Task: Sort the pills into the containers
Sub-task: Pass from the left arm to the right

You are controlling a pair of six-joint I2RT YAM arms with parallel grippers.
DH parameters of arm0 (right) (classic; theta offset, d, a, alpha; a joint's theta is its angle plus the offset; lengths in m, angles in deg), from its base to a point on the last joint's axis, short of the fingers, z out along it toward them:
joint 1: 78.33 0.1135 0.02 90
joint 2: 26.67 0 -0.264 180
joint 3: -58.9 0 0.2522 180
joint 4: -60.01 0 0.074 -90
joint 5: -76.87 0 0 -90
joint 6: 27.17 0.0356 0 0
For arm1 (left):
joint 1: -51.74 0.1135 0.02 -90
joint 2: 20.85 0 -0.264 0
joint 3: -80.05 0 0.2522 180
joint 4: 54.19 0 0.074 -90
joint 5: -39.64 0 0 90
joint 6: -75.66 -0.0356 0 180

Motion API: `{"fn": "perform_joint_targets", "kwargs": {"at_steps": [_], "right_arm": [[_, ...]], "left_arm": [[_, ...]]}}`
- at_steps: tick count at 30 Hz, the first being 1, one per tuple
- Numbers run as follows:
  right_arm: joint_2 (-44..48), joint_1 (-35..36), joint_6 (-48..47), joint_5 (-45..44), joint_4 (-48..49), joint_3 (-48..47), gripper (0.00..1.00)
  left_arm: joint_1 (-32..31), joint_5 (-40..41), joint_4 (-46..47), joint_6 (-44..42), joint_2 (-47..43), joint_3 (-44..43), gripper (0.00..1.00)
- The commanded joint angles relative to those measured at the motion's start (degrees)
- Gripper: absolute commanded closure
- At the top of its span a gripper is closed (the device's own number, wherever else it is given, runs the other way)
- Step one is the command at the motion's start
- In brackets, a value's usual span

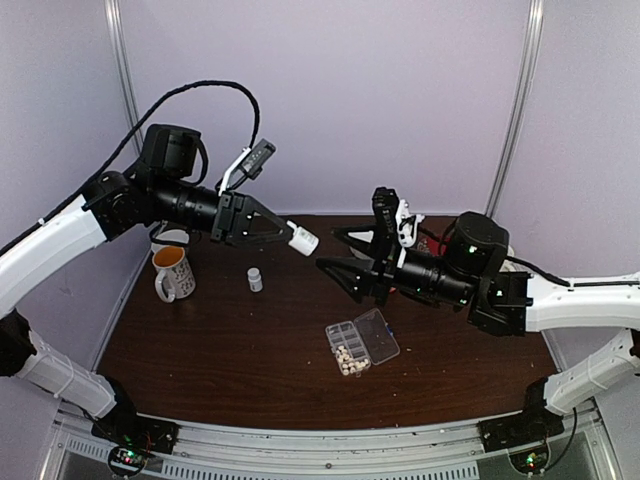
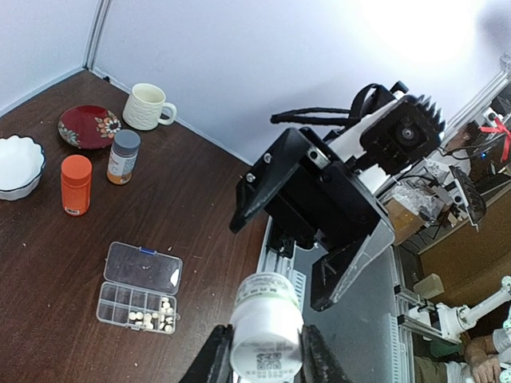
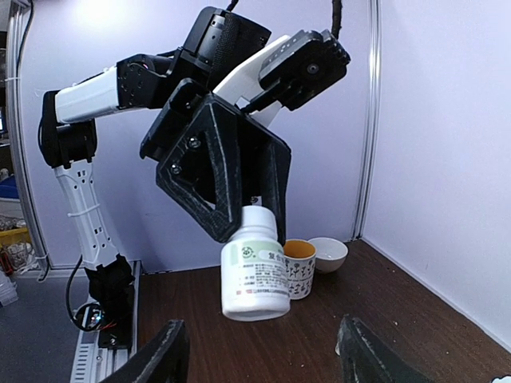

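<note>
A white pill bottle (image 1: pixel 303 239) with a green-and-white label hangs in the air, my left gripper (image 1: pixel 288 231) shut on its cap end. From the left wrist its cap end sits between the two fingers. My right gripper (image 1: pixel 334 252) faces it from the right, jaws open and just short of it. In the right wrist view the bottle (image 3: pixel 255 273) hangs tilted beyond the spread fingertips (image 3: pixel 169 353), touching neither. The clear organizer box (image 1: pixel 362 342) lies open on the table, its containers holding cream-white pills (image 1: pixel 349 355), also seen as pills (image 2: pixel 153 314) from the left wrist.
A second small white bottle (image 1: pixel 255 279) stands on the brown table (image 1: pixel 230 350) beside a patterned mug (image 1: pixel 172 272). An orange bottle (image 2: pixel 76 184), a grey-capped amber bottle (image 2: pixel 124 156), a red plate (image 2: pixel 88 126), a white bowl (image 2: pixel 17 163) and a cream mug (image 2: pixel 148 106) stand at the right side.
</note>
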Motion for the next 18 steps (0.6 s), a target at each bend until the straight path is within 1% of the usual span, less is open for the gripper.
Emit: {"fn": "perform_joint_targets", "kwargs": {"at_steps": [1, 2, 4, 5, 12, 16, 18], "right_arm": [[-1.02, 1.14, -4.16, -2.09, 5.52, -0.98, 0.36], [-1.29, 1.25, -4.72, -2.29, 5.20, -1.33, 0.37], [-1.72, 1.43, -5.74, -1.45, 4.47, -1.82, 0.43], [-1.81, 1.60, -6.06, -1.26, 4.24, -1.88, 0.44], [-2.84, 2.42, -7.46, -0.53, 3.71, -2.64, 0.45], [-2.77, 2.56, -8.09, -2.00, 5.02, -2.43, 0.45], [-2.49, 2.58, -7.96, -2.68, 5.97, -2.05, 0.46]], "left_arm": [[-0.39, -3.50, 3.05, 1.32, -1.28, -0.50, 0.88], [-0.40, -3.84, 3.28, 1.52, -1.35, -0.45, 0.88], [-0.39, -3.98, 3.76, 1.91, -1.58, -0.17, 0.88], [-0.45, -4.00, 3.92, 1.99, -1.60, -0.17, 0.88], [-0.51, -4.55, 5.74, 3.67, -1.60, 0.72, 0.88], [-0.79, -4.39, 7.21, 4.59, -1.75, 1.83, 0.88], [-0.88, -4.36, 7.43, 4.80, -1.68, 2.00, 0.88]]}}
